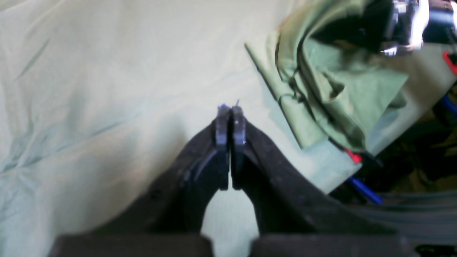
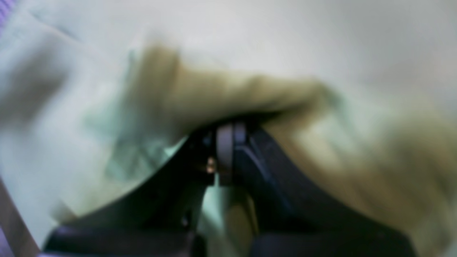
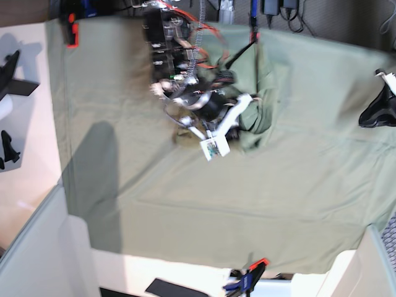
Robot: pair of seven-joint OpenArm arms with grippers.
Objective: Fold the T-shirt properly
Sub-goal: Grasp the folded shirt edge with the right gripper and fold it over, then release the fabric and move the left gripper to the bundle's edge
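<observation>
The T-shirt (image 3: 266,102) is a bunched sage-green heap at the back middle of the covered table. In the left wrist view the T-shirt (image 1: 321,89) rises in folds toward the other arm's dark gripper at the upper right. My right gripper (image 2: 228,130) is shut, and blurred olive T-shirt (image 2: 232,92) cloth drapes over its fingertips. In the base view that right gripper (image 3: 243,125) sits at the heap's front middle. My left gripper (image 1: 230,109) is shut with nothing between its fingers, hovering over the bare sheet well apart from the shirt, near the table's right edge (image 3: 376,111).
A large green cloth sheet (image 3: 185,204) covers the table, held by orange clamps at the far left corner (image 3: 72,31), the back (image 3: 255,36) and the front edge (image 3: 255,275). Cables and blue parts hang off the table edge (image 1: 364,189).
</observation>
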